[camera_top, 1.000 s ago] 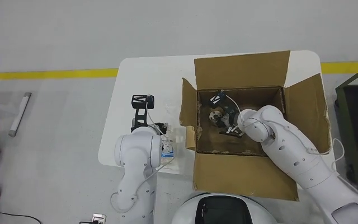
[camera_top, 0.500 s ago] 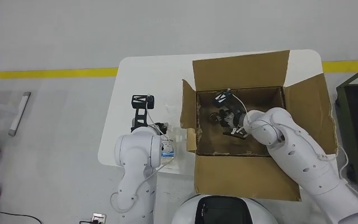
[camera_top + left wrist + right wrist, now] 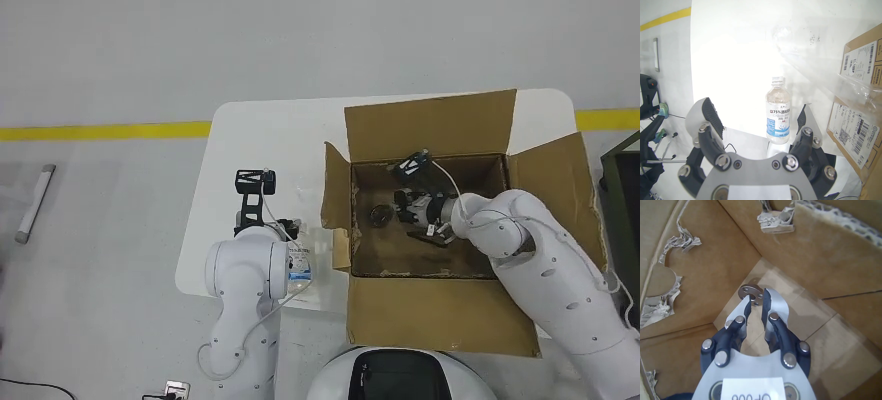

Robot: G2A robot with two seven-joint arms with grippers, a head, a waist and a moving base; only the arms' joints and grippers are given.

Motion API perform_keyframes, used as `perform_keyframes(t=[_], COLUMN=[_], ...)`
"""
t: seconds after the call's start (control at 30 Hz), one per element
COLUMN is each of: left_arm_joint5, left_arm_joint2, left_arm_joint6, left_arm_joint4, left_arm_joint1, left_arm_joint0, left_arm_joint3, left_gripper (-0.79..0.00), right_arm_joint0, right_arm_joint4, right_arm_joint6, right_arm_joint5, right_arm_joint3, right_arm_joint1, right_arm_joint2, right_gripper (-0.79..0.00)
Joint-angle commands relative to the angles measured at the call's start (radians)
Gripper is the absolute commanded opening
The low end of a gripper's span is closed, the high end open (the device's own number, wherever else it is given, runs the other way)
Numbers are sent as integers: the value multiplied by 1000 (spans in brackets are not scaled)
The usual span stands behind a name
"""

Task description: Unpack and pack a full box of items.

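Observation:
An open cardboard box (image 3: 430, 125) stands on the right half of the white table (image 3: 260, 130). On its floor lies a round metal flange (image 3: 380, 213) with several holes. My right gripper (image 3: 403, 208) is inside the box, just right of the flange and above the floor. In the right wrist view the flange (image 3: 755, 294) lies just past my right gripper (image 3: 757, 295), which is open by a narrow gap with nothing in it. My left gripper (image 3: 755, 105) is open wide over the table (image 3: 734, 56), left of the box. A clear bottle (image 3: 778, 117) with a blue and white label lies on its side beyond it.
A clear plastic bag (image 3: 791, 43) lies on the table beside the box's labelled side wall (image 3: 857, 121). The box's inner walls (image 3: 810, 256) have torn cardboard edges. From above, the bottle (image 3: 299, 264) lies near the table's front edge. A yellow floor line (image 3: 100, 131) runs behind.
My right gripper has drawn back to the right inside the box, away from the flange, which stays on the floor. The left arm has not moved.

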Motion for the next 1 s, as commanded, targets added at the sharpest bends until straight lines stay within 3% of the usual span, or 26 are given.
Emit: perform_keyframes(t=[0.0, 0.07, 0.2, 0.23, 0.27, 0.3, 0.43, 0.57, 0.67, 0.73, 0.97], left_arm_joint5=[0, 0, 0, 0, 0, 0, 0, 0, 0, 0, 0], left_arm_joint2=[0, 0, 0, 0, 0, 0, 0, 0, 0, 0, 0], left_arm_joint6=[0, 0, 0, 0, 0, 0, 0, 0, 0, 0, 0], left_arm_joint4=[0, 0, 0, 0, 0, 0, 0, 0, 0, 0, 0], left_arm_joint1=[0, 0, 0, 0, 0, 0, 0, 0, 0, 0, 0], left_arm_joint0=[0, 0, 0, 0, 0, 0, 0, 0, 0, 0, 0], left_arm_joint3=[0, 0, 0, 0, 0, 0, 0, 0, 0, 0, 0], left_gripper=[0, 0, 0, 0, 0, 0, 0, 0, 0, 0, 0], right_arm_joint0=[0, 0, 16, 22, 28, 34, 56, 67, 74, 74, 75], right_arm_joint4=[13, 19, 22, 20, 21, 20, 10, 43, 53, 64, 56], right_arm_joint6=[-4, -6, -18, -23, -32, -41, -75, -103, -110, -108, -94], right_arm_joint5=[-7, -22, -43, -47, -51, -53, -71, -97, -116, -120, -131], right_arm_joint3=[7, 18, 56, 67, 80, 92, 141, 183, 197, 196, 186], right_arm_joint1=[0, 0, -5, -6, -8, -10, -16, -21, -21, -21, -16], right_arm_joint2=[0, -9, -40, -49, -58, -66, -93, -104, -106, -104, -96], right_gripper=[-551, -474, -394, -323, -169, -108, -92, -123, -314, -397, -545])
